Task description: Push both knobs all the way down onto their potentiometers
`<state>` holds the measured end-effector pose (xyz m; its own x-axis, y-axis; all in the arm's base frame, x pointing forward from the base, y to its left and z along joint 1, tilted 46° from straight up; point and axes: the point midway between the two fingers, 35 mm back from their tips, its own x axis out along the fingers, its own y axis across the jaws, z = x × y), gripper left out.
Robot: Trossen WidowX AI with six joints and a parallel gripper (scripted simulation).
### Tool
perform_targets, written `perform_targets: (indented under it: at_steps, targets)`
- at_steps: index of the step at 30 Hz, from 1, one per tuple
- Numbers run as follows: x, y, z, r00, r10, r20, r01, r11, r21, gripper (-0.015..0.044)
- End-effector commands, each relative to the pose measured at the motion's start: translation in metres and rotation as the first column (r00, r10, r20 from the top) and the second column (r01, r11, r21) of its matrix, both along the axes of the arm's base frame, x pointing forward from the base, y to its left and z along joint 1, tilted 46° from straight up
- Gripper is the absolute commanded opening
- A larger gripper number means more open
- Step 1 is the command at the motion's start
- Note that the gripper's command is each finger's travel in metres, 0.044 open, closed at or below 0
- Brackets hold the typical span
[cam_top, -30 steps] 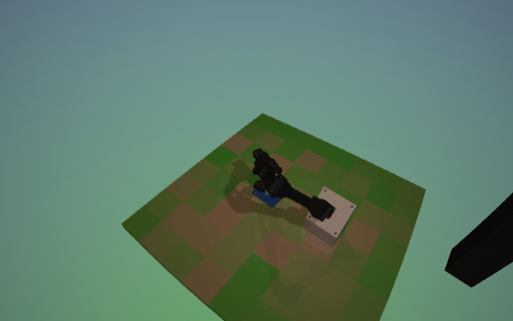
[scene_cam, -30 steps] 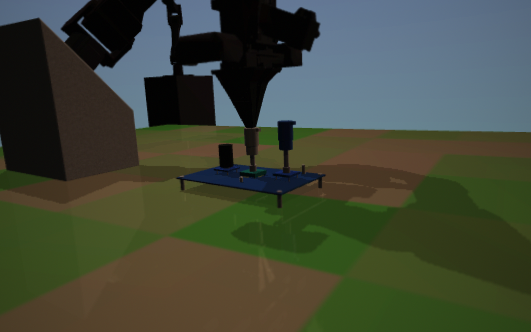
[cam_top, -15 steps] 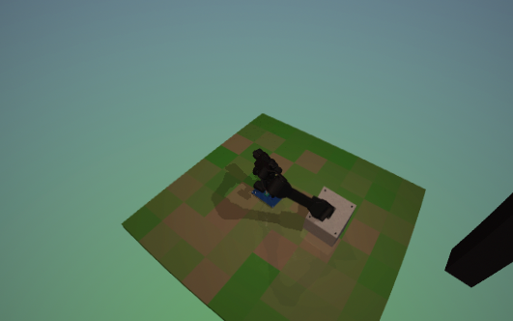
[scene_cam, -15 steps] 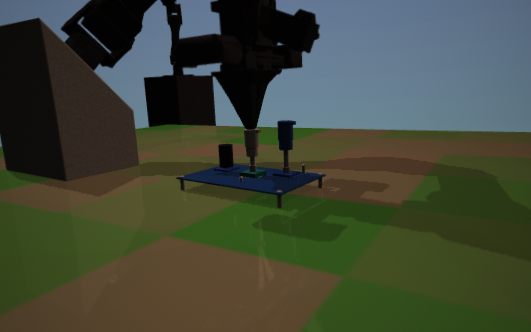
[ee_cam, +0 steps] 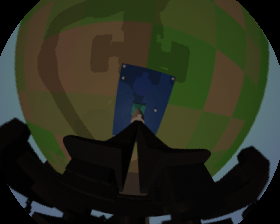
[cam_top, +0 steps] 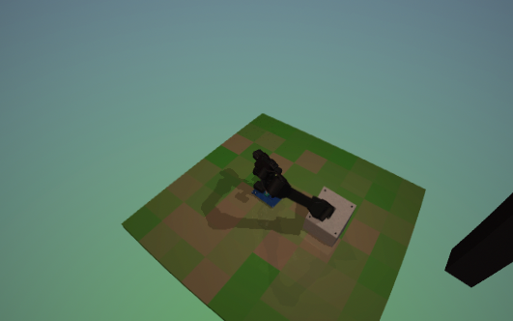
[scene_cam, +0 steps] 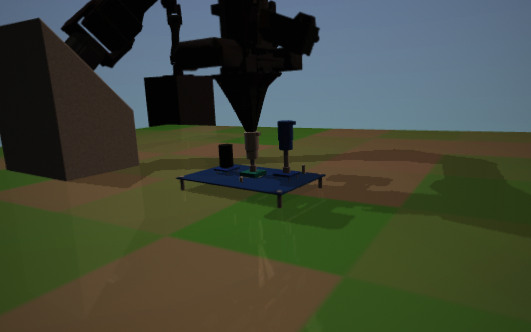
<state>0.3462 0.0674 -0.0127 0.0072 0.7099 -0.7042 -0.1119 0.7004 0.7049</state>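
We see the end effector (scene_cam: 251, 129) closed together, empty, its tip touching the grey knob (scene_cam: 252, 144) on the circuit board (scene_cam: 265, 181).

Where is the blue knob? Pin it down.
In the exterior view, the blue knob stands high on its shaft toward the board's right end, right of the gripper.
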Motion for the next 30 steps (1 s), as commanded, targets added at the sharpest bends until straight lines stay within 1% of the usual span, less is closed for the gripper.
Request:
perform_targets:
  at_steps: [1, 30]
  targets:
    - [0.0009, 0.0121, -0.0085, 1.000, 0.024, 0.003, -0.024, 1.000, 0.003, 0.0000]
    - [0.0009, 0.0144, -0.0108, 1.000, 0.024, 0.003, -0.024, 1.000, 0.003, 0.0000]
